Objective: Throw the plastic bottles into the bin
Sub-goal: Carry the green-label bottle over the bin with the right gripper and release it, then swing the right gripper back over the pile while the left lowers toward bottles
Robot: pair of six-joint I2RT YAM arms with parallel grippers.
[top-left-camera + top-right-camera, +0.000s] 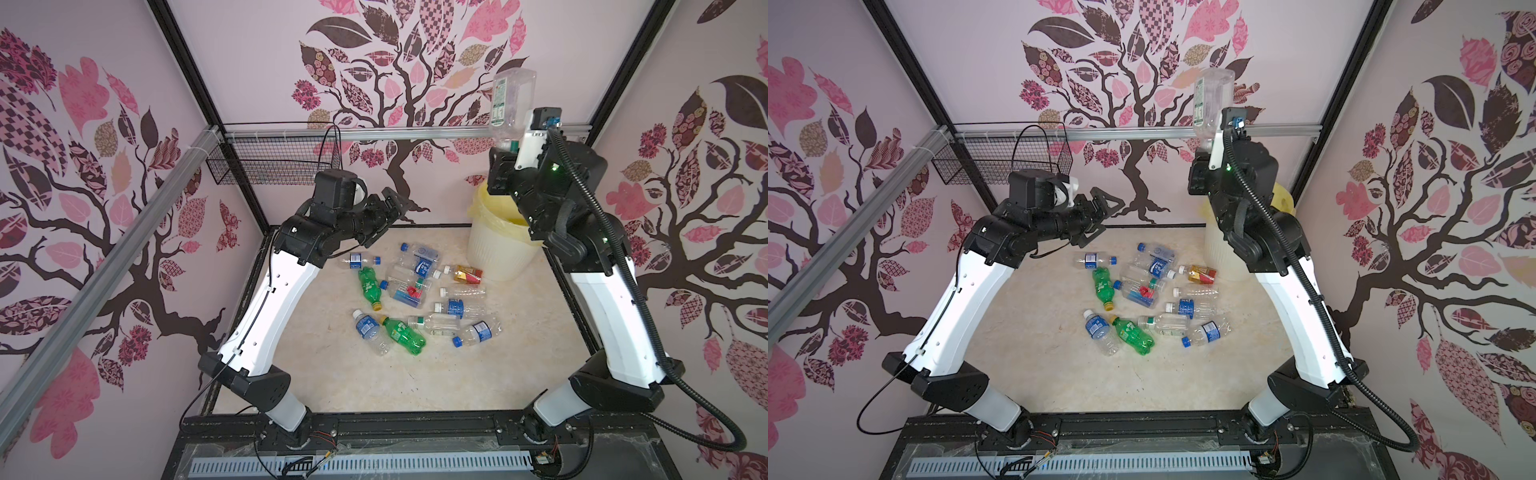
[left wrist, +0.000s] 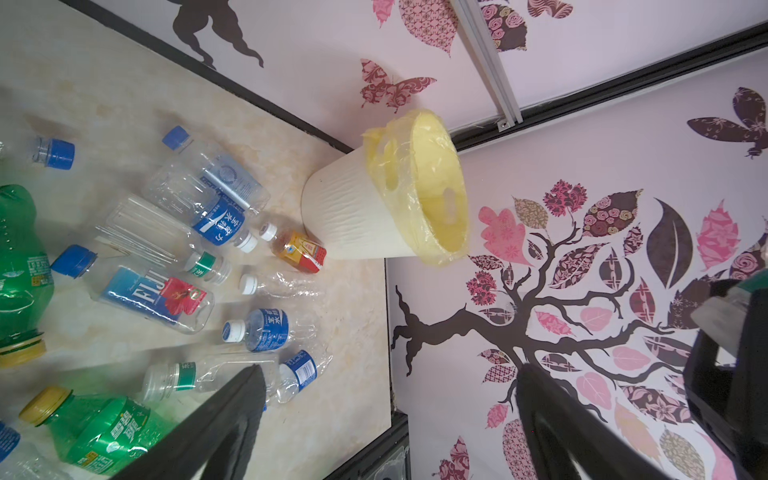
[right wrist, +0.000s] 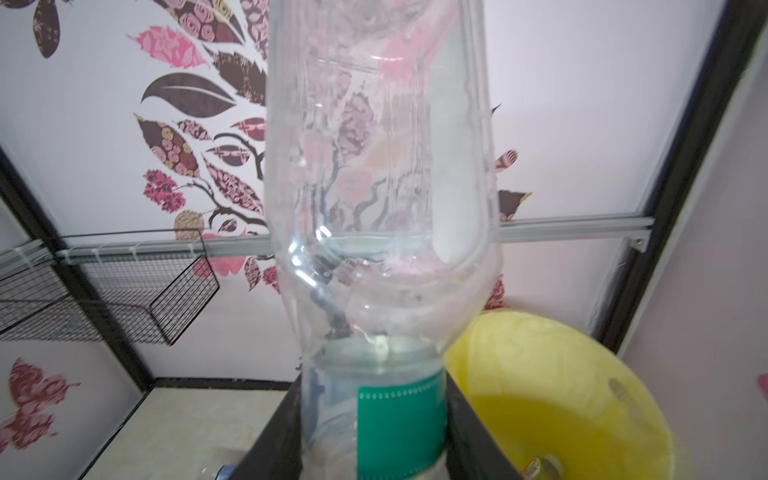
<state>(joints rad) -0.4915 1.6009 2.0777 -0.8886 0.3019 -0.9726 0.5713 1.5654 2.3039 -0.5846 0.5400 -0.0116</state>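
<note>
1. Pink-and-brown tree wallpaper covers the cell's walls. A pale marbled floor [image 1: 332, 374] lies between the two arm bases, and a black wire basket [image 1: 270, 162] hangs from the back rail on the left.
2. The bin [image 1: 494, 253], white and ribbed with a yellow bag lining, stands upright in the far right corner of the floor.
3. The right gripper [image 1: 508, 150] is raised high near the bin, its jaws clamped on the neck end of a clear bottle [image 1: 513, 99].
4. The clear bottle stands nearly upright, neck down and base up. It carries a green-and-white label, and in the right wrist view a green band sits between the black fingers [image 3: 270, 449].
5. In that view the bin's yellow mouth shows below and just beside the grip. I cannot tell whether the bottle hangs over the opening.
6. The left gripper [image 1: 388, 218] hovers over the far left part of the floor, jaws wide apart and holding nothing.
7. The plastic bottles [image 1: 419, 291] lie on their sides in a loose cluster mid-floor, mostly clear with blue caps and labels.
8. The red-gold labelled bottle [image 1: 468, 274] lies nearest the bin, right up against it.
9. A green bottle [image 1: 369, 286] lies at the cluster's left, and a second green bottle [image 1: 405, 334] lies at its near edge. Both have yellow caps.
</note>
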